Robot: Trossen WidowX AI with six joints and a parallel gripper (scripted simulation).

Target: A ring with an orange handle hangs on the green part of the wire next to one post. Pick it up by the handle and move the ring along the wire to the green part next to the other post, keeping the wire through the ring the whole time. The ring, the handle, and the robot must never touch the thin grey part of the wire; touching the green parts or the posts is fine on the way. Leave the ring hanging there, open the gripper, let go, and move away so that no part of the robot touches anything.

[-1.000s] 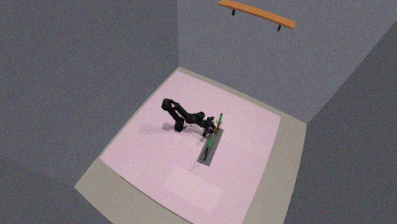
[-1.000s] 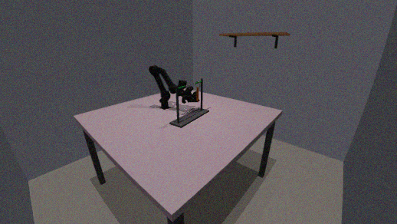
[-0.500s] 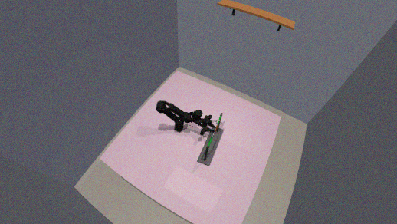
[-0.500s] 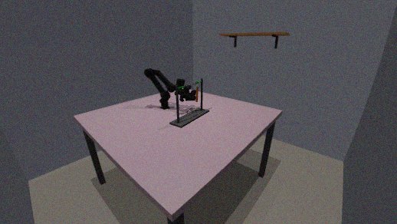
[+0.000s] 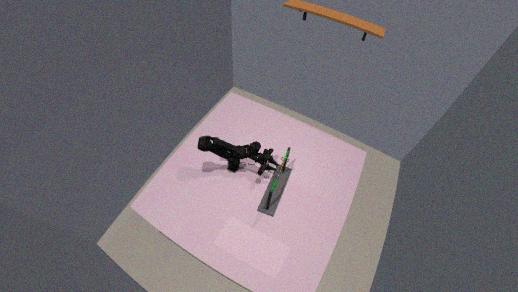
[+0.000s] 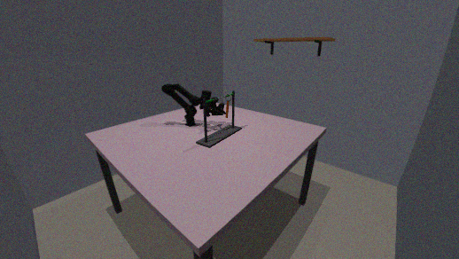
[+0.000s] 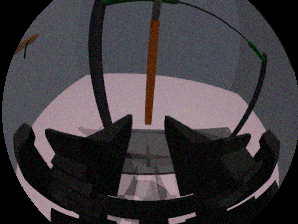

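Wrist view: probably at the release step, with jaws partly open, empty, just short of the orange handle [image 5: 281, 167] [image 6: 228, 109] [image 7: 152, 72]; next, back straight away, touching nothing.

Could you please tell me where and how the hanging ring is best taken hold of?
I would grip the long, straight orange handle around its middle, coming level from the arm's side with the black fingers on either side. It hangs nearly upright below the wire, so its middle is probably safest from the wire.
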